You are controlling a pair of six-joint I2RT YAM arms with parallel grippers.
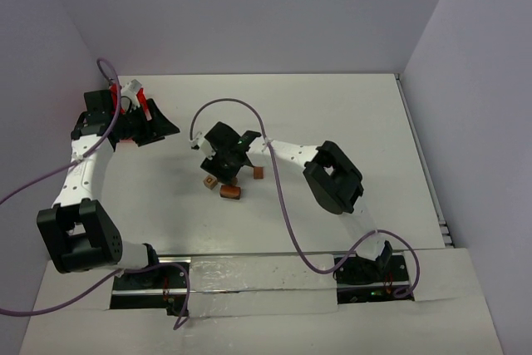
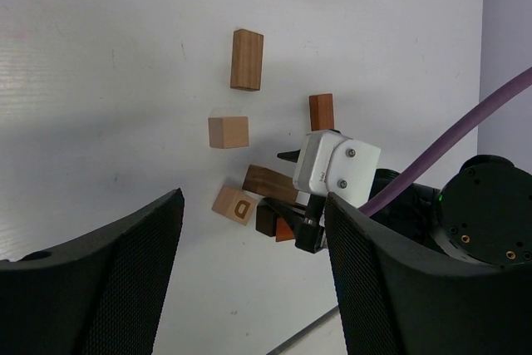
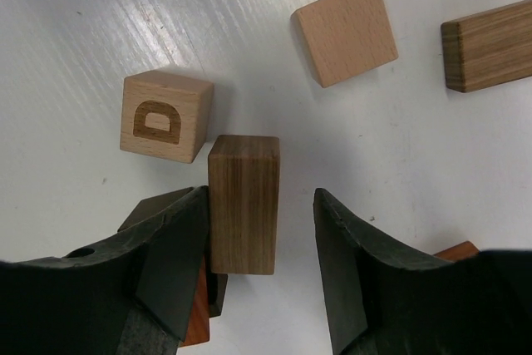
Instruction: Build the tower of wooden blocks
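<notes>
White tabletop point(image 1: 332, 106): blocks point(image 1: 230, 192) lie loose mid-frame, no tower yet. Right gripper point(image 3: 259, 222) straddles a dark cuboid point(image 3: 243, 197), seemingly unclamped; next, close squarely and lift. Left gripper point(image 1: 158, 129) gapes empty, upper left.

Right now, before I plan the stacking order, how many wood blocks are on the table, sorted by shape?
Light cubes: 2 (lettered cube, plain cube)
Brown cuboids: 3 (dark cuboid, tall cuboid, reddish cuboid)
Part-hidden pieces, shape unclear: 2 (dark piece, orange piece)
Total: 7
</notes>
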